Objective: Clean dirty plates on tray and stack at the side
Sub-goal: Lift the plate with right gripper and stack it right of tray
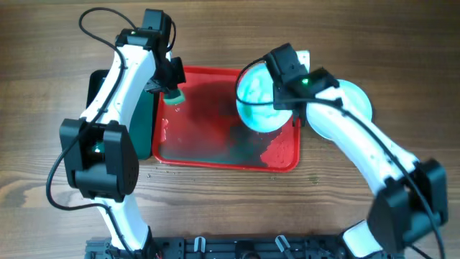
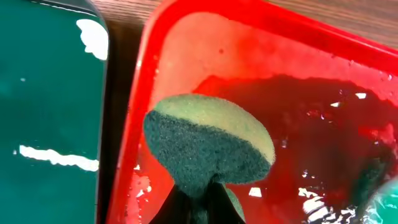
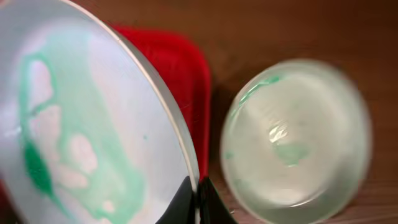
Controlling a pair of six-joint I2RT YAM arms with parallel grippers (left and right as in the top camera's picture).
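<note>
The right gripper (image 3: 198, 200) is clamped on the rim of a green-smeared plate (image 3: 81, 124), held tilted above the right end of the red tray (image 1: 201, 108). A sponge (image 2: 208, 146) is pinched by the left gripper (image 2: 198, 205) over the tray's left end. A second plate (image 1: 356, 97) lies just beside the tray.

The overhead camera looks straight down on the table (image 1: 43, 43), far enough to take in the whole tray (image 1: 208, 108). The left wrist camera sits close over the tray's far left corner, behind a sponge (image 2: 208, 146). The right wrist camera looks close past a plate (image 3: 81, 124) at the tray's right edge. All share the tray.
</note>
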